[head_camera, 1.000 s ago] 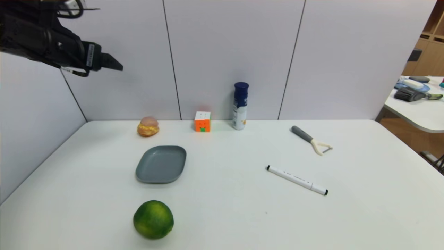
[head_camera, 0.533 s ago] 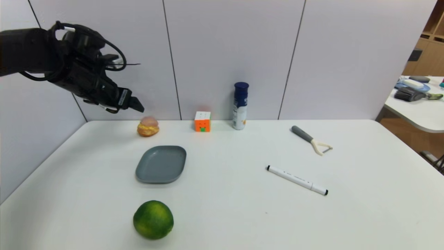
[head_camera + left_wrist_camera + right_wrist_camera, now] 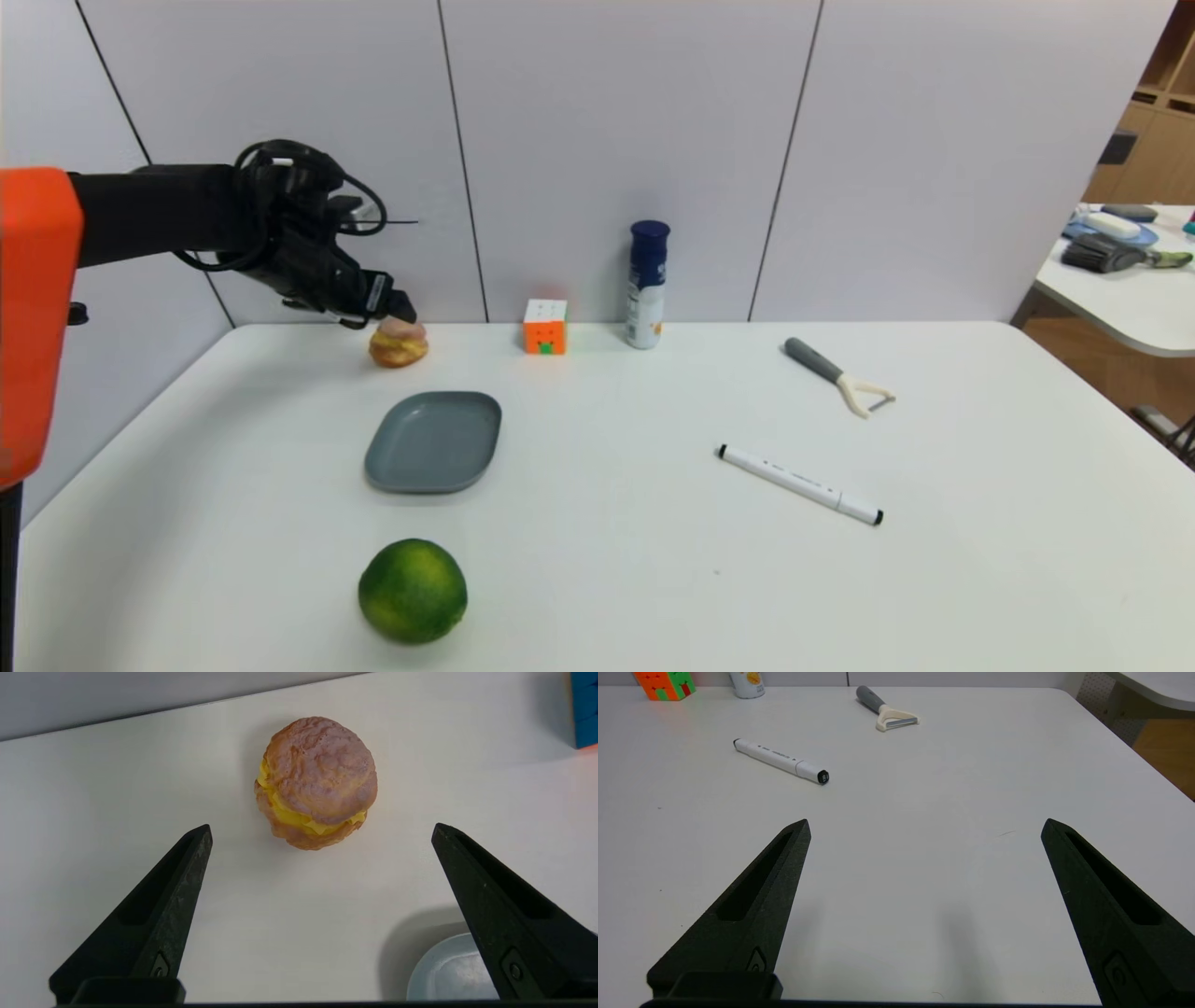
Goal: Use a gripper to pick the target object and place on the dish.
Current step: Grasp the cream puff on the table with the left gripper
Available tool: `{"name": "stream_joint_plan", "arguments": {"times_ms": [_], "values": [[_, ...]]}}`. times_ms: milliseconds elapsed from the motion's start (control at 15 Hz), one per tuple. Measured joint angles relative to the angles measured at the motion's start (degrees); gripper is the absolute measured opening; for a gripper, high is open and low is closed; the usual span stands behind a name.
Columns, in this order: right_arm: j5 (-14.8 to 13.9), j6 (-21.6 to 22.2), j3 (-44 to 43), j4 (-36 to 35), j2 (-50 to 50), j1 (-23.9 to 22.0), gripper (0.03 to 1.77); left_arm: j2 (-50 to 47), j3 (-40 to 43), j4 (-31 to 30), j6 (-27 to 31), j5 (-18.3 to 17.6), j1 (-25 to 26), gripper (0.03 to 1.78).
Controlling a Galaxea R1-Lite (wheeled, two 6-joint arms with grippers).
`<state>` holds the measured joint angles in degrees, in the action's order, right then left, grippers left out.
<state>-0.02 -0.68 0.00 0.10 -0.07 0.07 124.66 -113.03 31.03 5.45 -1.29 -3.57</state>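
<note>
Over the cream puff [image 3: 399,343], far-left of table [image 3: 597,579] by the wall: approach.
We've got the left gripper [image 3: 321,828] spread wide, puff centred just ahead and below, untouched (round, no long axis); grey dish [image 3: 433,441] near, right gripper [image 3: 924,823] parked w/ fingers apart.

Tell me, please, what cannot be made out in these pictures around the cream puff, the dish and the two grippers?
- Head view: the left gripper covers part of the cream puff top; whether they touch is unclear.
- Left wrist view: the dish is cut off by the edge and a finger.
- Head view: the right gripper is out of frame, so its place over the table is unknown.
- Head view: the bottle label is too small to read.
</note>
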Motion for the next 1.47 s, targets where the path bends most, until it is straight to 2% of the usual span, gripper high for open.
{"name": "stream_joint_plan", "arguments": {"times_ms": [467,1000,1267,1467], "values": [[0.02,-0.02,0.0,-0.02,0.0,0.0,1.71,3.71,0.07,-1.15,-1.77,1.73,-1.68,1.69],[0.02,0.0,0.0,0.0,0.0,0.0,1.71,5.63,0.1,-4.49,-2.15,6.47,-2.23,1.69],[0.02,0.0,0.0,0.0,0.0,0.0,1.71,6.64,0.1,-7.46,-3.24,7.07,-2.46,1.69],[0.02,0.02,0.0,0.0,0.0,0.0,1.71,7.39,0.16,-7.52,-3.44,7.11,-2.46,1.69]]}}
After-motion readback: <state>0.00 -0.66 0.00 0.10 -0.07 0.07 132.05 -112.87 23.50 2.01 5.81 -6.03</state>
